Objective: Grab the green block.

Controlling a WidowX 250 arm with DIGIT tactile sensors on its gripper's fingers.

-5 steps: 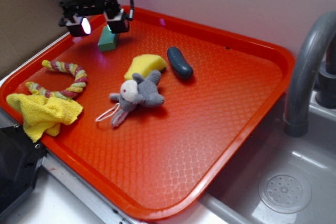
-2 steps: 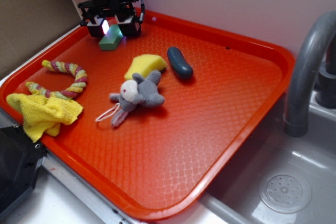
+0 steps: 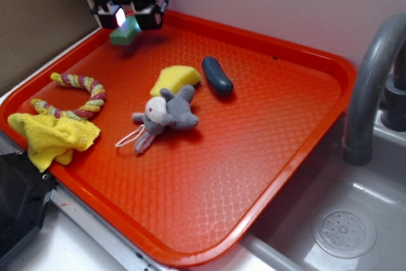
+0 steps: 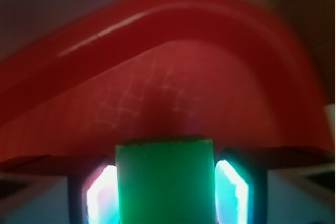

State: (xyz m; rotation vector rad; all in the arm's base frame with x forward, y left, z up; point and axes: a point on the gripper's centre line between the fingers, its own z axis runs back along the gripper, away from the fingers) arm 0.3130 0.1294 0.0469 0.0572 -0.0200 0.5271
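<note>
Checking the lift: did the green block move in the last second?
Yes. The green block, clamped in the end effector, went up and toward the tray's back rim.

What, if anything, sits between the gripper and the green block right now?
Nothing visible. The wrist view shows the green block filling the gap between the fingers, and in the exterior view the gripper has the block in its grasp above the far left corner of the red tray.

The end effector (image 3: 126, 17) hangs above the tray's far-left corner, fingers (image 4: 231, 190) clamped.
</note>
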